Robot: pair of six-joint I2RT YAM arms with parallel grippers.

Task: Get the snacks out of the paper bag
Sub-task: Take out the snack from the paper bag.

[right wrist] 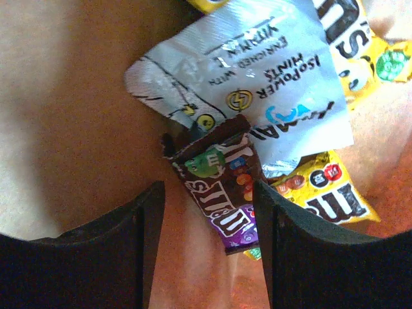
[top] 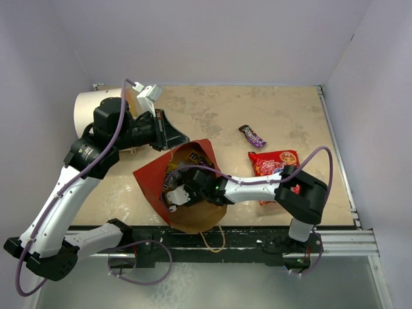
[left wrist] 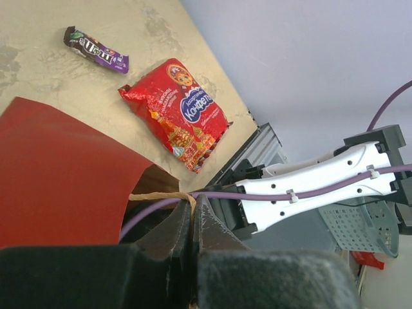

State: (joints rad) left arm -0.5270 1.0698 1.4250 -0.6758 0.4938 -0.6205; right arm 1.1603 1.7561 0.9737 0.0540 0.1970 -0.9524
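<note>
The red paper bag (top: 152, 179) lies on its side, mouth towards the right, brown inside (top: 199, 215). My left gripper (top: 172, 136) is shut on its tan cord handle (left wrist: 168, 194) and holds the top edge up. My right gripper (top: 175, 193) is inside the bag, open, its jaws either side of a dark purple-brown candy packet (right wrist: 222, 193). Behind it lie a silvery wrapper (right wrist: 257, 84) and yellow candy packets (right wrist: 322, 193). Outside on the table lie the large red packet (top: 273, 164) and another purple-brown candy packet (top: 252, 136).
A white cylinder (top: 96, 111) lies at the back left behind my left arm. A second cord handle (top: 215, 241) hangs over the table's near edge. A metal rail (top: 338, 241) runs along the front.
</note>
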